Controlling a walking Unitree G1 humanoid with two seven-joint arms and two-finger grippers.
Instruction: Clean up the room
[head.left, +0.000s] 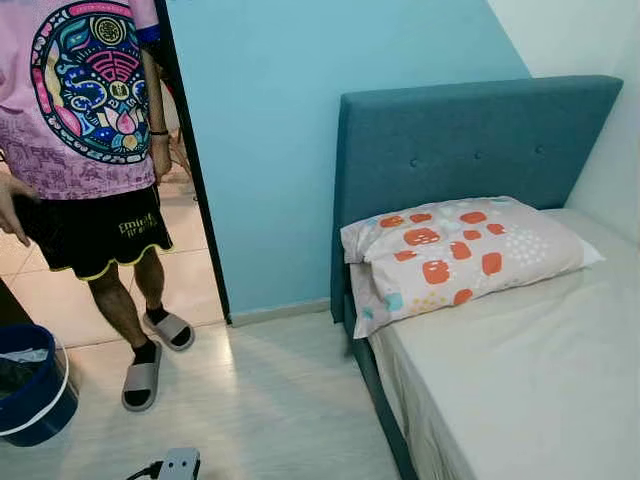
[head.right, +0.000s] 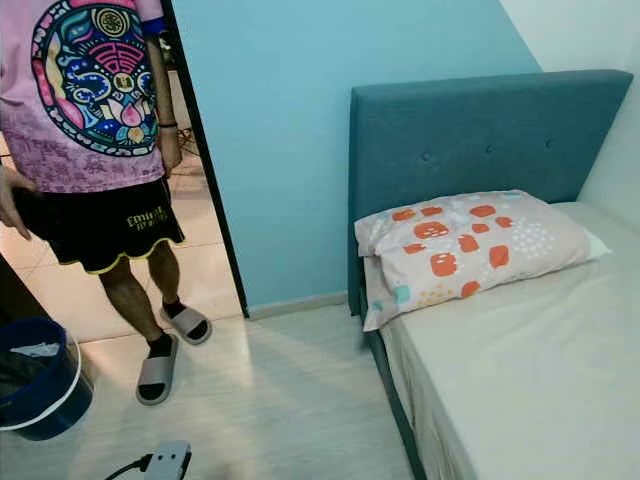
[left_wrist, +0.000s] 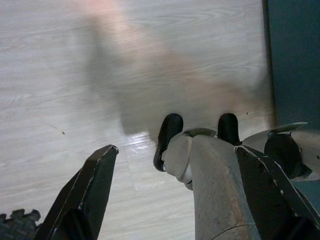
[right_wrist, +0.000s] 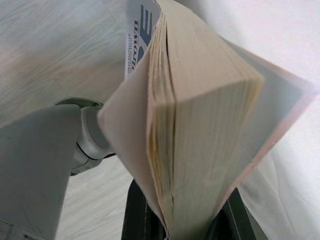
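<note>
My right gripper (right_wrist: 192, 220) is clamped on a thick cream-paged paperback book (right_wrist: 200, 125), pinched at its lower edge. Covers splay; grip near the spine. My left gripper (left_wrist: 175, 195) hangs apart, floor at 12 o'clock.

Both eye views are bright and evenly lit, sharp from the pillow (head.left: 462, 252) to the headboard (head.left: 470, 140). Beside the bed (head.left: 530, 370), the pale floor (head.left: 290, 400) carries a soft sheen and a faint shadow near the bed's side. In the left wrist view a broad, soft-edged shadow crosses the floorboards, with a small glare patch near the robot's black feet (left_wrist: 169, 137). In the right wrist view the book (right_wrist: 200, 125) looms close, its far cover blurred.
</note>
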